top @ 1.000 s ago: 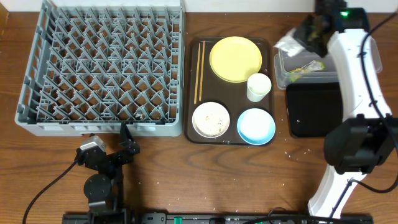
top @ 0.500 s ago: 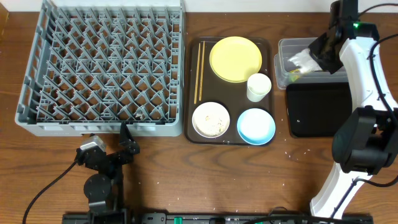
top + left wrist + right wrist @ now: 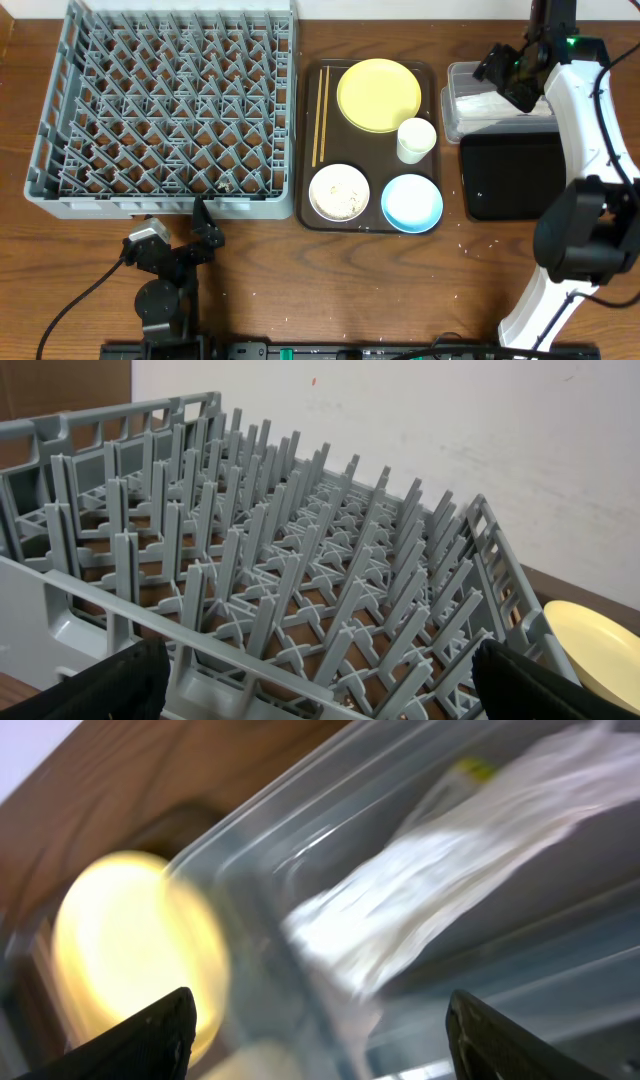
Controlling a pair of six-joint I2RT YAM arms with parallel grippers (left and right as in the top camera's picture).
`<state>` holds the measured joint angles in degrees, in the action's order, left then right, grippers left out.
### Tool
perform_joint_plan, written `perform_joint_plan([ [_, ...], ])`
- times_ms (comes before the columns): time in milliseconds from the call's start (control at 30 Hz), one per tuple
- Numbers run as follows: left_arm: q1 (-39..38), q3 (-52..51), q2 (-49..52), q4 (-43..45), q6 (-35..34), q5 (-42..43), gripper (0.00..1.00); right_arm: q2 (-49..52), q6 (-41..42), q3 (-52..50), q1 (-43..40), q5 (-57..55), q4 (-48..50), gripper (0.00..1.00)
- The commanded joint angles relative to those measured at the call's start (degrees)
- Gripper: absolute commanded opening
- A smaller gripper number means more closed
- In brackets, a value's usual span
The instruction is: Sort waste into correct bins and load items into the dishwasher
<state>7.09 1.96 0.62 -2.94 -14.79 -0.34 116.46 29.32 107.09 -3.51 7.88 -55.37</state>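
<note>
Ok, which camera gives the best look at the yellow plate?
The overhead view: the yellow plate shows whole and sharp on the brown tray. The left wrist view catches only part of it at the frame's lower right edge, and the right wrist view shows it only as a blurred yellow patch.

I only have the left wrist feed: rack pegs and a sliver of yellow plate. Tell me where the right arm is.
Observer: The right end effector hangs over the clear tub, just right of the brown tray.
Operator: Report what it's holding.
Observer: Nothing. Its jaws stand open above a white napkin lying in the tub.
Operator: List what's left to load.
Observer: On the brown tray sit chopsticks, a white cup, a white bowl and a blue bowl, alongside your plate.
</note>
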Motion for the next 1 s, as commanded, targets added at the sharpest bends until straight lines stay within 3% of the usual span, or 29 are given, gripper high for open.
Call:
perform_joint_plan([
  [0,0.22,-1.73,-0.35,-1.16,0.74,-0.33,0.98,-5.97,-8.7,1.27,3.37,4.83,-3.8,0.78],
  [300,0.22,-1.73,-0.35,-1.16,0.74,-0.33,0.98,-6.62,-11.37,-1.86,11.39,2.67,-14.14,0.82],
  [633,0.22,-1.73,-0.35,-1.16,0.74,-0.33,0.98,-6.62,-11.43,-13.4,13.18,0.0,-8.74,0.79],
  [967,0.22,-1.73,-0.35,-1.16,0.74,-0.33,0.98,-6.64,-13.77,-14.23,13.44,-2.54,-7.19,0.78],
])
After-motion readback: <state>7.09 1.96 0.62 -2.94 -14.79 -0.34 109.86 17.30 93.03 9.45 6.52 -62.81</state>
